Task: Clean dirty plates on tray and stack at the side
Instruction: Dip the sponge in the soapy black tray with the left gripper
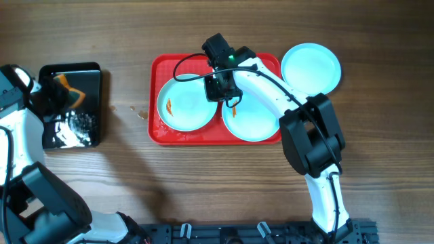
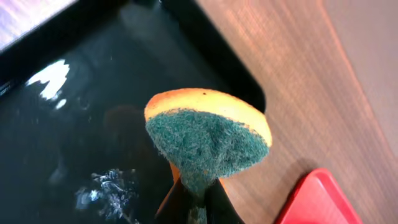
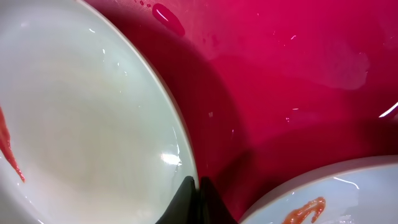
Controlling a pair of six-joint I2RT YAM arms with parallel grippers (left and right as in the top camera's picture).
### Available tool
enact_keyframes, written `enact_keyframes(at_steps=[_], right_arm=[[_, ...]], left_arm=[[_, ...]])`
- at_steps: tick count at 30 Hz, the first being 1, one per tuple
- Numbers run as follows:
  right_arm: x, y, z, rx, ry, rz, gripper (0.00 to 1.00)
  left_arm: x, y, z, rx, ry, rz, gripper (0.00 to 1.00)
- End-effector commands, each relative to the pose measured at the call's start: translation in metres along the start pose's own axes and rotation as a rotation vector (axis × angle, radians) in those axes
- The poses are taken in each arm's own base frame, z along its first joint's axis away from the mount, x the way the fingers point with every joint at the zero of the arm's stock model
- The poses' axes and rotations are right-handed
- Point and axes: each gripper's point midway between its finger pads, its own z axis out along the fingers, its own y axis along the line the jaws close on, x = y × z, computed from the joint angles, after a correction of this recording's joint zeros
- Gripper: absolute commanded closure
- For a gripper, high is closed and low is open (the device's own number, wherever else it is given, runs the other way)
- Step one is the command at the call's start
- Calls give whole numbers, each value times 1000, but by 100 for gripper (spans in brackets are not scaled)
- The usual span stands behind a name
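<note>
Seen from overhead, a red tray (image 1: 163,68) is lying in the middle of a wooden table (image 1: 203,183), carrying two pale plates side by side. The left plate (image 1: 184,105) is showing an orange smear (image 1: 169,107) near its left side. The right plate (image 1: 254,122) is carrying a smear too, seen in the right wrist view at its near edge. A third plate (image 1: 310,68) is sitting on the table just beside the tray's far right corner, looking clean.

The right arm is reaching over the tray, with the right gripper (image 3: 198,194) pointing down between the two plates. Its fingers are pressing narrowly together on the rim of the left plate.

At the far left, the left gripper (image 2: 198,202) is hanging over a black tray (image 1: 95,74) that is holding a little water. Its fingers are pinching a sponge (image 2: 208,134), which has an orange body and a green scouring face, and the squeezed sponge is bulging out above the fingertips. It is well apart from the red tray.
</note>
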Motion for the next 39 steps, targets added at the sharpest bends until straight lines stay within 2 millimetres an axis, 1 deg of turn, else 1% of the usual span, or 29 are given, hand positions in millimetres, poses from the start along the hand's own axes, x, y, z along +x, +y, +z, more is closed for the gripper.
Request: enact_keyframes(at_steps=[1, 3, 4, 6, 7, 8, 9, 10, 11, 13, 14, 16, 17, 20, 21, 22, 23, 25, 26, 27, 28, 29, 30, 31, 32, 33, 35, 37, 39], right_arm=[[-4, -3, -5, 15, -21, -13, 96], [-6, -2, -5, 11, -31, -9, 96], [-8, -1, -5, 8, -37, -7, 96], [-8, -1, -5, 7, -38, -2, 96], [-7, -1, -5, 7, -36, -2, 96], [-7, -2, -5, 9, -33, -4, 96], [-6, -2, -5, 11, -29, -10, 96], [-5, -3, -5, 13, -25, -10, 96], [-3, -3, -5, 16, -19, -17, 96], [-1, -4, -5, 19, -12, -33, 96], [-1, -4, -5, 19, -12, -33, 96], [-2, -4, -5, 19, -12, -33, 96], [-2, -4, -5, 17, -15, -33, 95], [-4, -3, -5, 14, -22, -34, 96], [-4, -3, -5, 14, -24, -34, 96], [-5, -3, -5, 13, -26, -34, 96], [-5, -2, -5, 12, -27, -34, 96], [-6, -2, -5, 11, -30, -33, 96], [-6, -2, -5, 10, -31, -33, 96], [-6, -2, -5, 10, -31, -33, 96], [-6, -2, -5, 11, -29, -33, 96], [-5, -2, -5, 13, -25, -33, 96], [-3, -3, -5, 15, -19, -32, 96], [-2, -4, -5, 17, -16, -33, 96], [-2, -4, -5, 17, -15, -34, 96], [-2, -4, -5, 17, -15, -33, 96], [-2, -4, -5, 17, -15, -33, 96], [-3, -3, -5, 15, -19, -33, 96], [-4, -3, -5, 14, -22, -34, 96]], left_arm=[[-10, -30, -19, 130, -43, 44, 96], [-11, -27, -20, 104, -54, 69, 96], [-10, -17, -15, 44, -61, 96, 96], [-5, 21, 3, -144, -67, 102, 96], [2, 29, 15, -164, -41, 96, 96], [8, 32, 24, -155, -13, 91, 96], [9, 29, 29, -130, -6, 95, 96], [7, 22, 31, -92, -10, 114, 96], [1, 10, 28, -35, -29, 124, 96], [-16, -25, 8, 110, -99, 164, 96], [-25, -38, -5, 155, -144, 187, 96], [-46, -66, -39, 236, -261, 242, 96], [-57, -79, -61, 266, -330, 271, 96], [-71, -103, -108, 318, -461, 325, 96], [-73, -105, -113, 320, -474, 329, 96], [-71, -100, -108, 303, -462, 328, 96], [-68, -91, -97, 264, -442, 341, 96], [-58, -59, -61, 148, -370, 332, 96], [-50, -44, -38, 109, -318, 318, 96], [-39, -30, -17, 88, -259, 297, 96], [-22, -14, 13, 69, -171, 270, 96], [-11, -8, 27, 83, -116, 256, 96], [-6, -9, 32, 119, -89, 248, 96], [-9, -18, 27, 177, -94, 253, 96], [-23, -39, 6, 273, -137, 280, 96], [-32, -53, -11, 326, -173, 303, 96], [-50, -86, -56, 440, -267, 366, 96], [-66, -114, -107, 494, -404, 431, 96], [-74, -124, -138, 480, -501, 463, 96]])
